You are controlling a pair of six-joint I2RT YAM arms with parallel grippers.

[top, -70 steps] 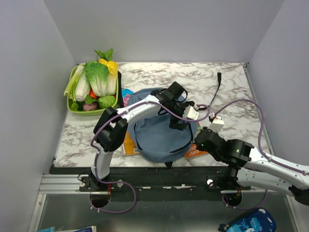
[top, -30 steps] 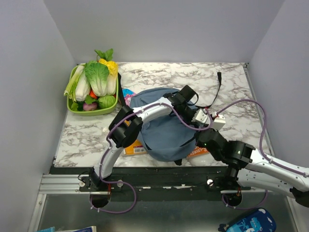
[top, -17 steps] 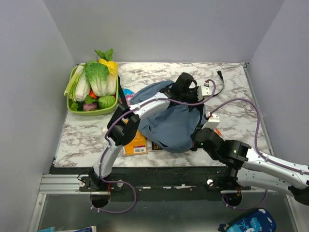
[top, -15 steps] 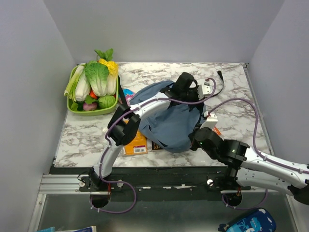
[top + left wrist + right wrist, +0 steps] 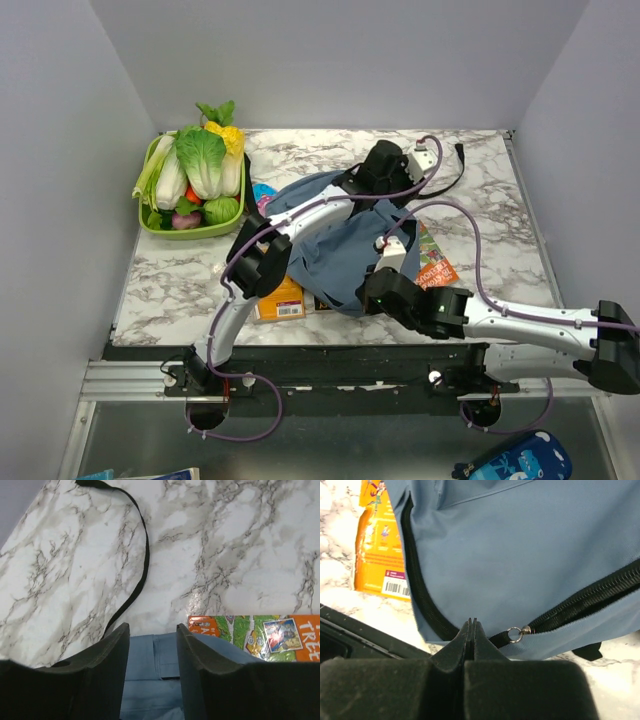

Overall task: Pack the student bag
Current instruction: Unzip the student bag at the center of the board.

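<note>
Student bag, a soft rounded backpack of dusty-blue fabric [image 5: 335, 255], lies slumped at the middle of the white marbled tabletop [image 5: 180, 280]. Its black zip [image 5: 420, 592] runs along the near edge, with a small metal ring pull [image 5: 515, 634] on it. One long black strap [image 5: 143, 565] trails from the bag's far side across the bare marble.

Right gripper [image 5: 470, 626] sits low at the near edge of the bag. Its fingers are clenched tight together, their tips just beside the ring pull. Nothing shows between them.

Left gripper [image 5: 152, 630] is at the far edge of the bag, its arm reaching across the fabric. Its fingers stand apart and released, with blue fabric showing in the gap below.

Thin orange paperback book [image 5: 280, 298] lies partly under the bag's left side. A second orange and green picture book [image 5: 432, 262] lies flat just right of the bag, its edge touching the fabric in the left wrist view.

Lime-green plastic basket [image 5: 200, 230] of toy vegetables stands at the far left corner, well apart from both grippers.
</note>
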